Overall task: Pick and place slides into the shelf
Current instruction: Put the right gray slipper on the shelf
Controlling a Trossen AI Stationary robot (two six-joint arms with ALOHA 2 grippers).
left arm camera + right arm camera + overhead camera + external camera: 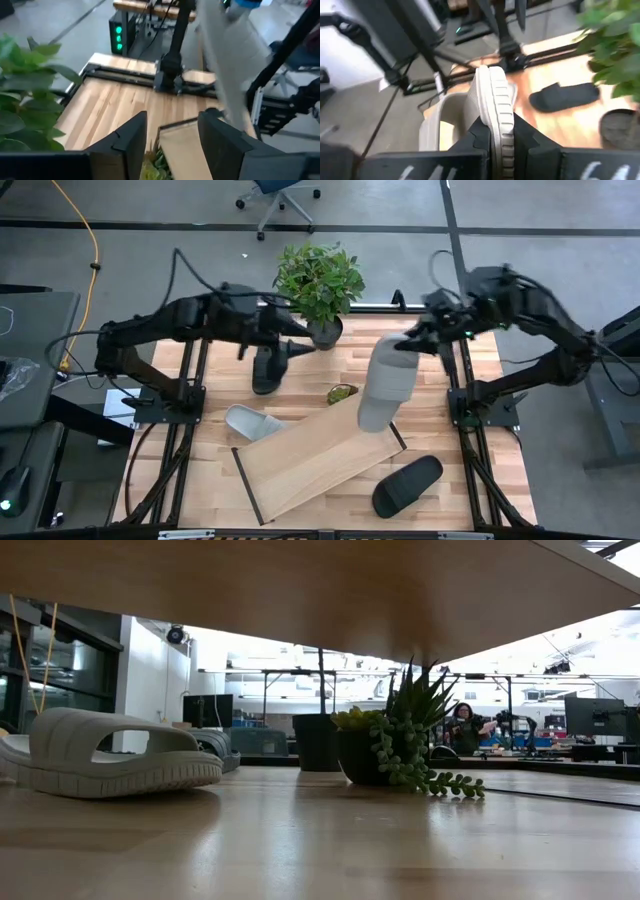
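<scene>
My right hand (501,145) is clamped on the edge of a light grey slide (388,383), which hangs over the shelf's (310,460) far corner. My left hand (172,137), fingers parted and empty, sits above a black slide (268,366) by the plant (318,280). In the low view, the shelf hides both hands. Another grey slide (251,422) and black slide (408,485) lie on the slatted counter (465,480).

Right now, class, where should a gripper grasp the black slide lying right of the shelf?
Probably across the middle of the black slide, from above, jaws straddling its long sides: it lies flat and apart from the shelf.
</scene>
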